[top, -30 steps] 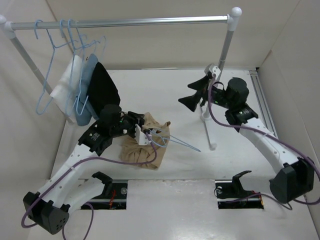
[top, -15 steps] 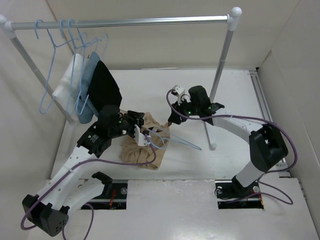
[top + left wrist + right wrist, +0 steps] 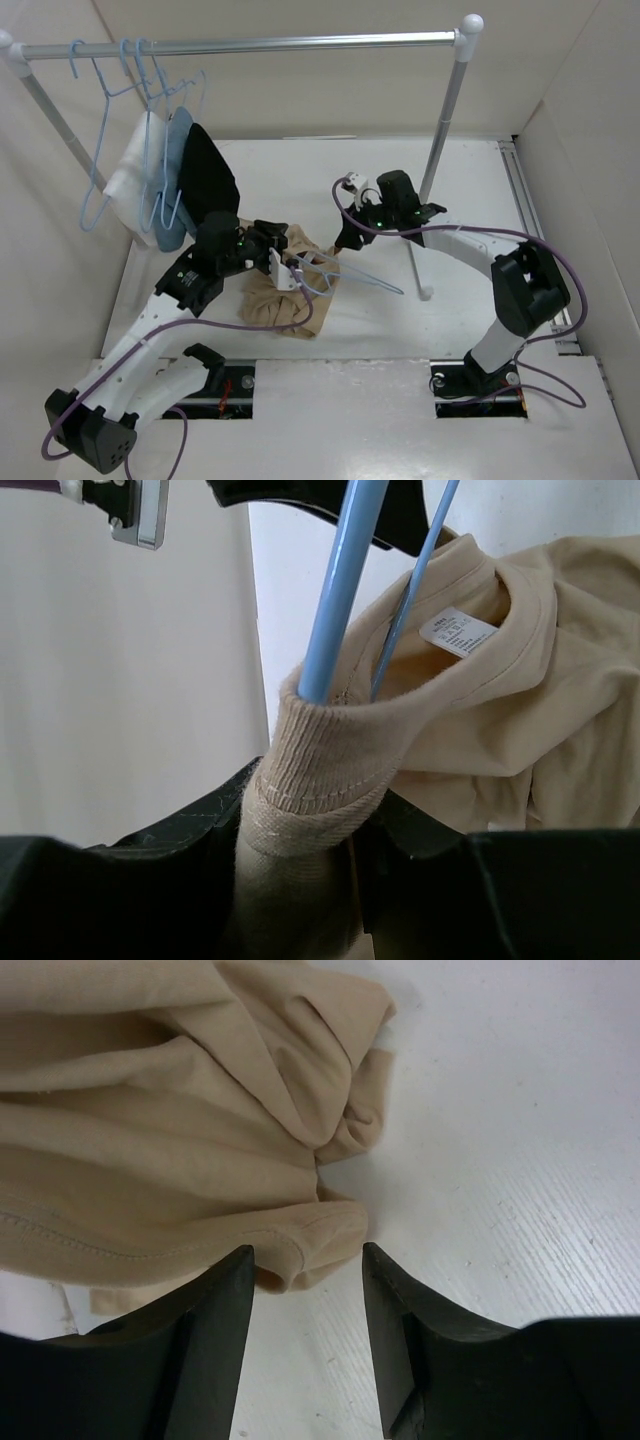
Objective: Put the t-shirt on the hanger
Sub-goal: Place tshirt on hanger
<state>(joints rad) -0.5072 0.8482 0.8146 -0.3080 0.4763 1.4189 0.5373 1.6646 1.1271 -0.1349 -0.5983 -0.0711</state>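
The t-shirt (image 3: 283, 298) lies crumpled on the table (image 3: 330, 180), near its middle. The left gripper (image 3: 277, 264) pinches the ribbed collar, and the hanger (image 3: 352, 277) passes through it, one arm pointing toward 4 o'clock. At 2 o'clock of the shirt, the right gripper (image 3: 306, 1270) keeps its fingers apart on either side of a collar fold.

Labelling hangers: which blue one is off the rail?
The light-blue wire hanger poking through the collar of the tan t-shirt, by the left end effector. The other hangers hook on the silver rail.

The right gripper (image 3: 305, 1260) has dropped to the t-shirt's (image 3: 150, 1160) collar, its jaws narrowing around it.
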